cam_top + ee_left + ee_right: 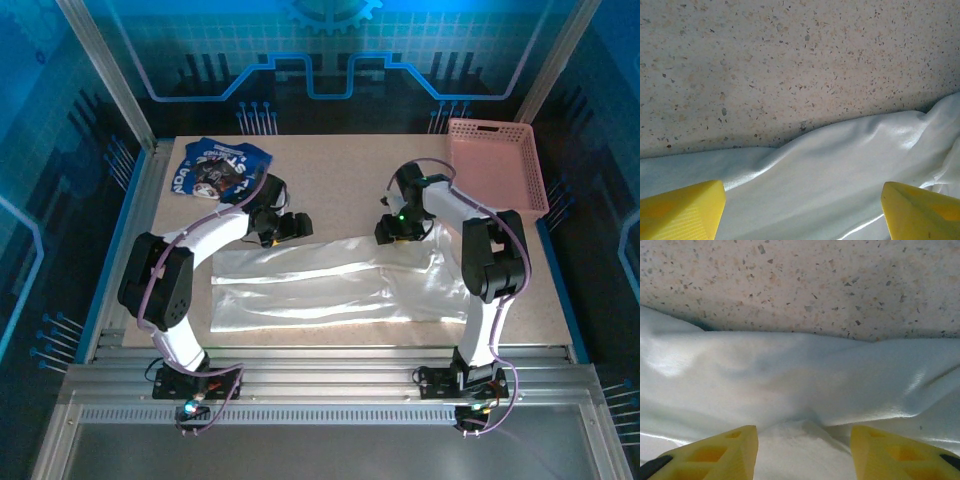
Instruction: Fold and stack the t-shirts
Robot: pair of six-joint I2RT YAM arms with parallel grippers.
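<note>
The white t-shirt (340, 285) lies spread in a wide band across the middle of the table, with folds and a glossy sheen. A royal-blue t-shirt (215, 170) with white lettering sits crumpled at the back left. My left gripper (290, 228) hangs over the white shirt's far edge on the left. In the left wrist view it (802, 210) is open wide, with white cloth (830, 175) under the yellow fingers (685, 210). My right gripper (398, 232) is at the far edge on the right. There it (804, 450) is open, and a raised pucker of cloth (805, 435) lies between its fingers (720, 450).
A pink lattice basket (495, 160) stands at the back right corner. Bare speckled tabletop (340, 180) lies behind the white shirt, between the two arms. Metal rails (330, 375) run along the near edge by the arm bases.
</note>
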